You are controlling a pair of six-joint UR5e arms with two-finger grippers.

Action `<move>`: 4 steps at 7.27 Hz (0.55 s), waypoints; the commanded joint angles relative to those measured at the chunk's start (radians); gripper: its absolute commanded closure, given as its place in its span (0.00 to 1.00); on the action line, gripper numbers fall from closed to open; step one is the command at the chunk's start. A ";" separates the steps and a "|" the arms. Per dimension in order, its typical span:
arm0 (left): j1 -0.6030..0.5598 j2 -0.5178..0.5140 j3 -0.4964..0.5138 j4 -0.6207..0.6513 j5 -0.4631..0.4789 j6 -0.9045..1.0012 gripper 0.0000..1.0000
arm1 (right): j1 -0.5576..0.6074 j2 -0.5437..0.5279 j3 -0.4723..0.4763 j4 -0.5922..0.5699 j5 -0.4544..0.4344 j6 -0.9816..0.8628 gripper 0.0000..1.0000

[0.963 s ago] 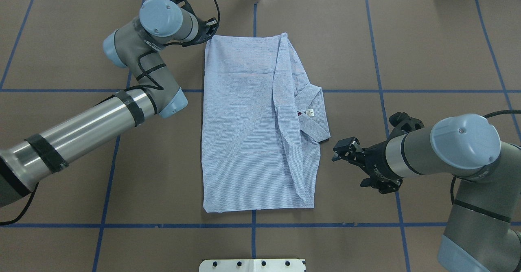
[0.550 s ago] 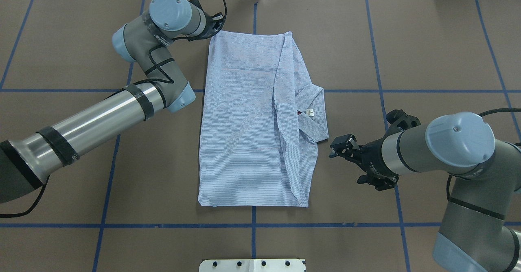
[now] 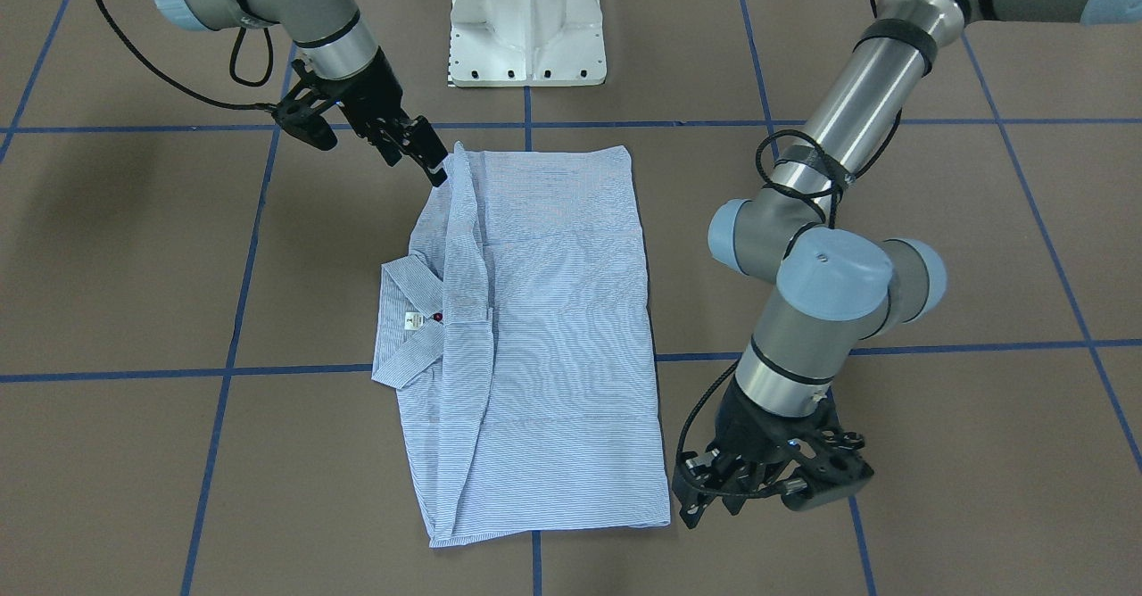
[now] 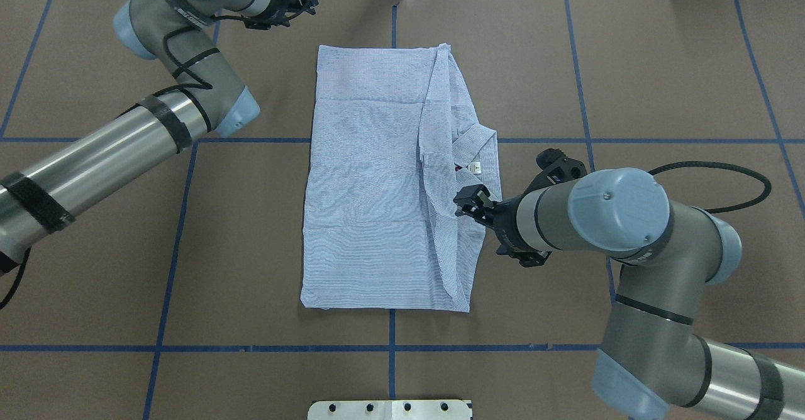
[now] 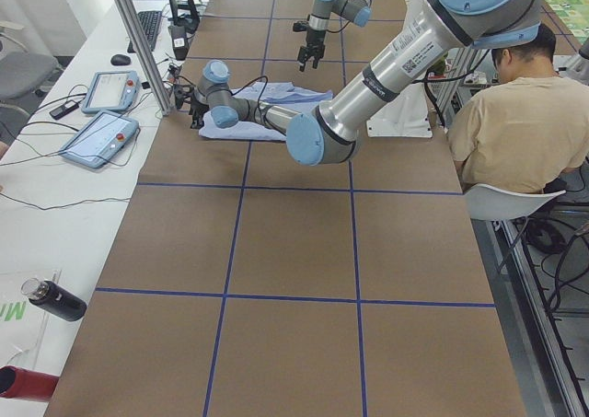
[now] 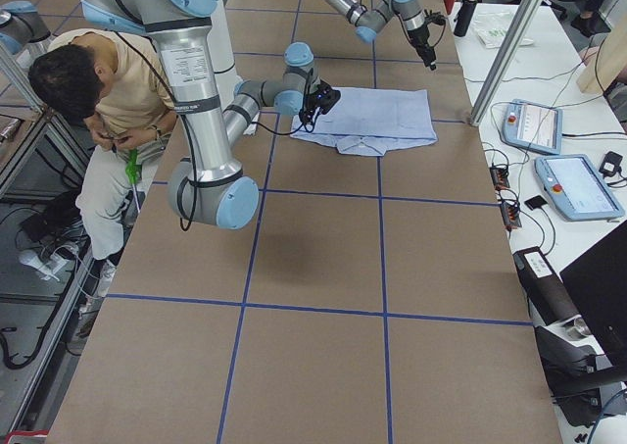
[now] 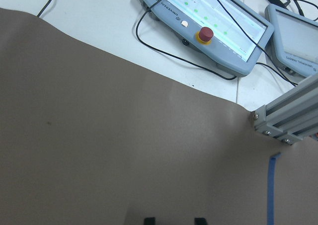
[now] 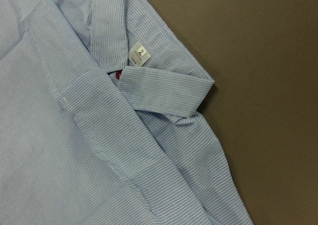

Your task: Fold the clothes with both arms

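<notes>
The shirt (image 4: 371, 181) is finely striped woven cloth; the table cover (image 4: 660, 61) looks like matt paper; the left arm's tube (image 4: 94, 162) is glossy metal.

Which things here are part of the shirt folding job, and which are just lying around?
Part of the job:
striped shirt
left gripper
right gripper

Just lying about:
teach pendants
black bottle
white pedestal base
seated person
</notes>
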 commanded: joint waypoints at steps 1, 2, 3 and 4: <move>-0.063 0.138 -0.171 0.011 -0.123 0.032 0.37 | -0.071 0.138 -0.025 -0.192 -0.063 -0.137 0.01; -0.073 0.185 -0.230 0.037 -0.134 0.035 0.38 | -0.096 0.141 -0.030 -0.221 -0.064 -0.290 0.16; -0.092 0.236 -0.282 0.041 -0.151 0.073 0.38 | -0.116 0.143 -0.030 -0.246 -0.067 -0.407 0.51; -0.122 0.300 -0.349 0.041 -0.197 0.108 0.38 | -0.128 0.154 -0.048 -0.250 -0.078 -0.492 0.93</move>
